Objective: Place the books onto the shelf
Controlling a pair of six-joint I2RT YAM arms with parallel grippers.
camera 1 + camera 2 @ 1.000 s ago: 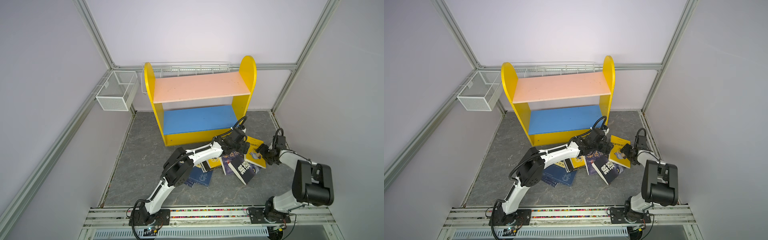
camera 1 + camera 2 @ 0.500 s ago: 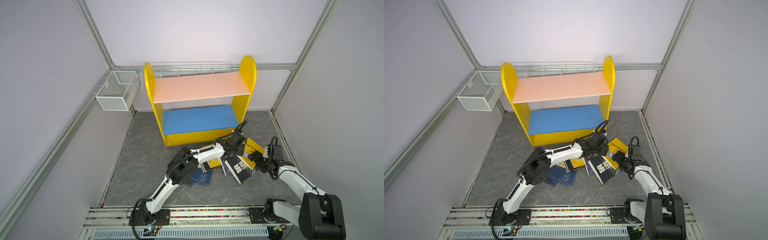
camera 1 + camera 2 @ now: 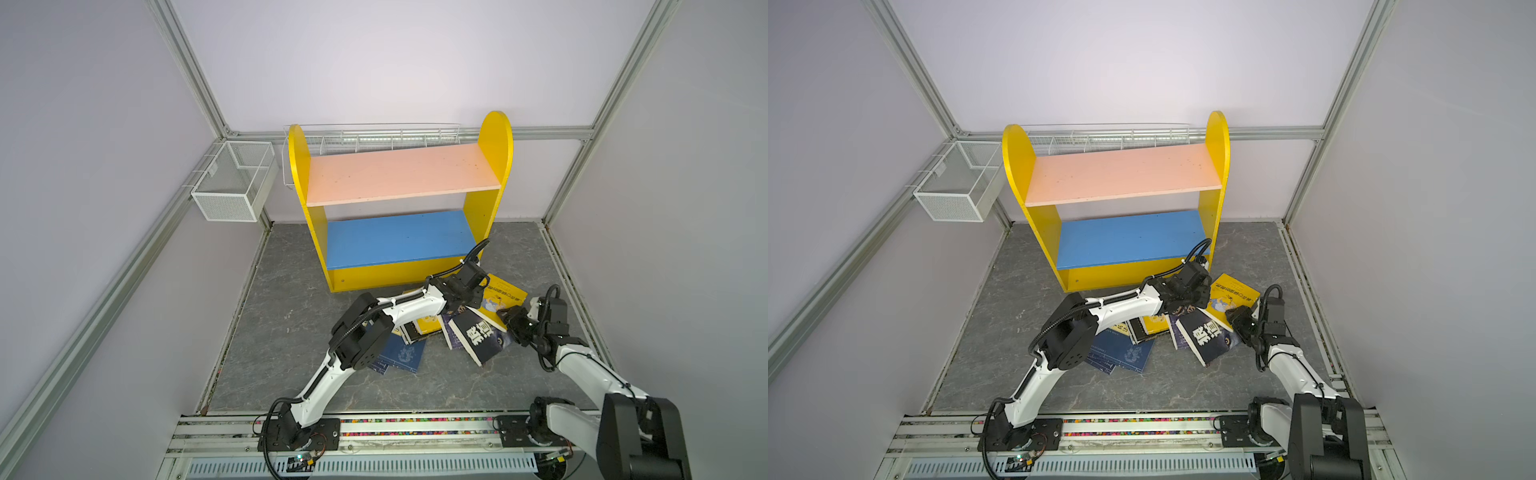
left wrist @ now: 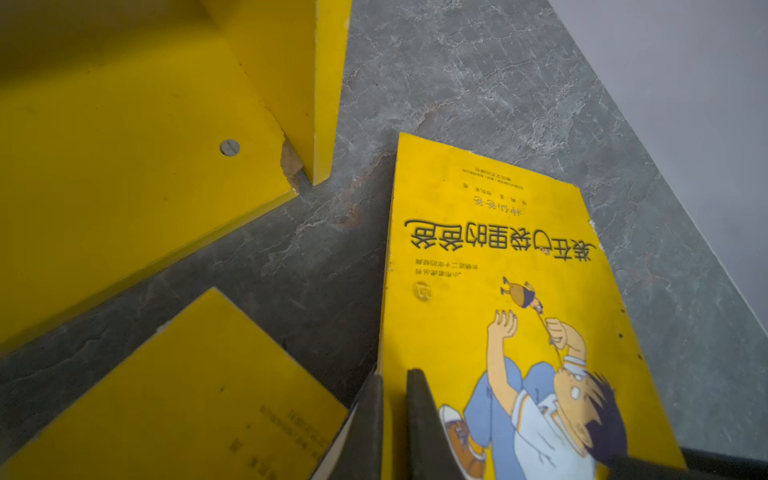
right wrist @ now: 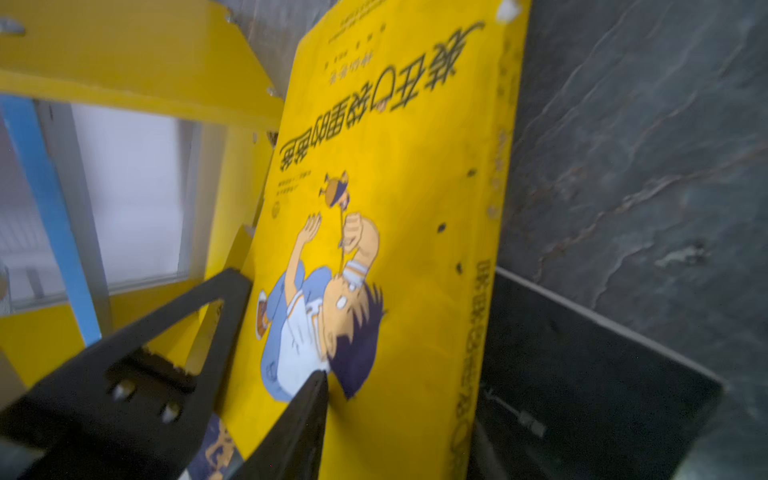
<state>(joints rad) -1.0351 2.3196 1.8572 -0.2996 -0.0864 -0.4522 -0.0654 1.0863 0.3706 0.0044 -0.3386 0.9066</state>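
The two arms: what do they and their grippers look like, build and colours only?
The left arm and right arm have white links between bulky black joints. A black ribbed cable loops over each wrist. The left gripper and right gripper carry flat matt-black fingers; the right's has a triangular cut-out and two screws.

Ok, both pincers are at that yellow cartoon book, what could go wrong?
The left pincer pinches only a thin edge of the yellow cartoon book, possibly just the cover, so it could flop open or slip. The right pincer straddles the same book; uneven pulling may bend it. The dark book partly under it might get dragged.
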